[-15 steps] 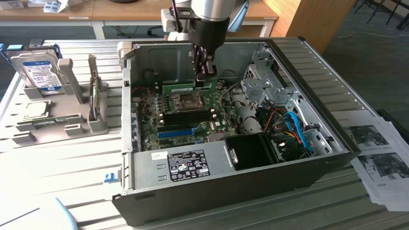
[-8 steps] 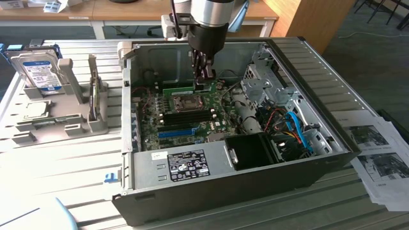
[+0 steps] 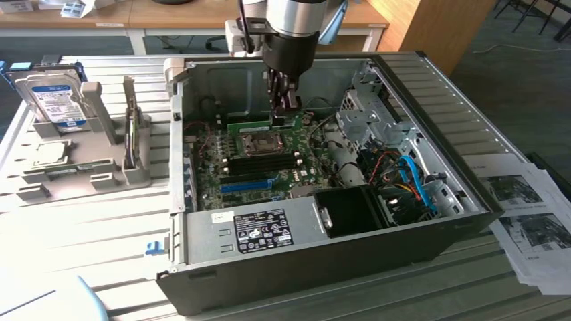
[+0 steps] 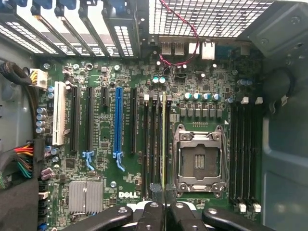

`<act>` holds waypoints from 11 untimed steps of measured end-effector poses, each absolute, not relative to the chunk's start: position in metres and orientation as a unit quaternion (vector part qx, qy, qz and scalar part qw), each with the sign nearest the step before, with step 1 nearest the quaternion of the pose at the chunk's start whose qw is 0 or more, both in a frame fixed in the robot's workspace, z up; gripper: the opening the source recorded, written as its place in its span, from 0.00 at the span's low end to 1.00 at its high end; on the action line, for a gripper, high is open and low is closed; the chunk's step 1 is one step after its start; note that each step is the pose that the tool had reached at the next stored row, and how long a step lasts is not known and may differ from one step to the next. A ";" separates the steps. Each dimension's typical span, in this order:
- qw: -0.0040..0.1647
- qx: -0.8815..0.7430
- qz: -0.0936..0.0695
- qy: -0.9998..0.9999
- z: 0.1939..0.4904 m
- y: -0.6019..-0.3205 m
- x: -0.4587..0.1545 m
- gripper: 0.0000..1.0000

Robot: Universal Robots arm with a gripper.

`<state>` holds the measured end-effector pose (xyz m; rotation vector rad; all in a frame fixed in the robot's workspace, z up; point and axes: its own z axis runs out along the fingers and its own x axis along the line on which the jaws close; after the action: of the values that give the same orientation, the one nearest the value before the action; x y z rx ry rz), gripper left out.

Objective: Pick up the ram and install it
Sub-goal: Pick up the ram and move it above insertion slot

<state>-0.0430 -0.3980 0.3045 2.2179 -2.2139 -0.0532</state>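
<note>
Currently: I'm on installation; pick-up looks done.
Gripper [image 4: 163, 191]: clenched on the ram [image 4: 163, 139].
Ram: edge-on along the memory slots [image 4: 153, 139], beside the CPU socket [image 4: 199, 161], mid-motherboard [image 4: 108, 139].
Seating needs: I judge, stick parallel with its slot, straight press.

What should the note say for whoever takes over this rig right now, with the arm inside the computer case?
Gripper: fingers shut on the long, thin green ram stick, held edge-on.
Position: inside the open grey metal computer case, with the ram lined up along the black memory slots beside the silver processor socket.
Done: ram picked up and brought to the motherboard.
Left: the pictures do not settle whether it is seated in a slot, and it is not yet released.
</note>
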 end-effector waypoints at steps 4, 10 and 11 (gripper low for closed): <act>0.004 0.708 -0.017 -0.706 0.313 -0.398 -0.043 0.11; 0.004 0.708 -0.017 -0.706 0.326 -0.398 -0.043 0.11; 0.004 0.708 -0.017 -0.706 0.327 -0.398 -0.043 0.11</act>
<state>-0.0430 -0.3980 0.3274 2.2177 -2.2138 -0.0532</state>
